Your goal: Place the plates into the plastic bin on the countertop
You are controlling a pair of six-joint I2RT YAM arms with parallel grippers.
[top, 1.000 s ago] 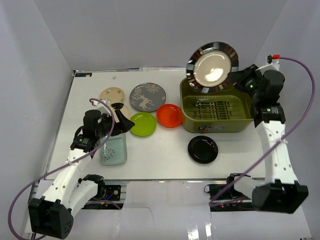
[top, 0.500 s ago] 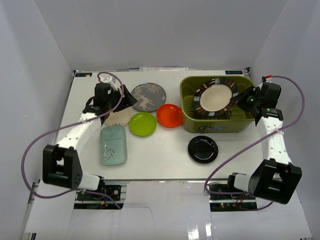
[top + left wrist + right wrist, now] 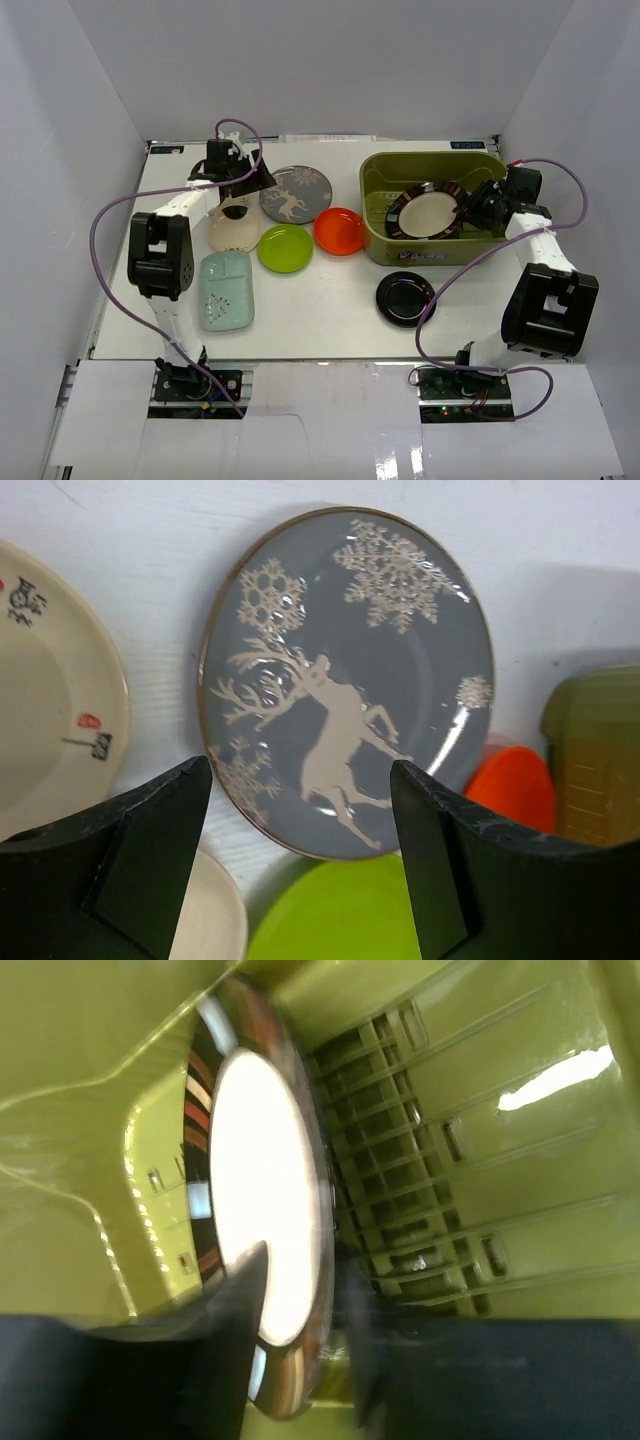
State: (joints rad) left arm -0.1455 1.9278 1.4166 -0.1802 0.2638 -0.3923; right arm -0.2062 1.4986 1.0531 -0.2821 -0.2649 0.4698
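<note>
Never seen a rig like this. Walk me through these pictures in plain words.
Two robot arms are bolted at the near edge of a white table. The wide picture looks down from above; the other two come from wrist cameras. On the table lie a grey deer plate, cream plates, a lime plate, an orange-red plate, a black plate and a mint dish. The right gripper is releasing a dark-rimmed plate, tilted inside the olive bin. The left gripper hovers open over that deer plate.
</note>
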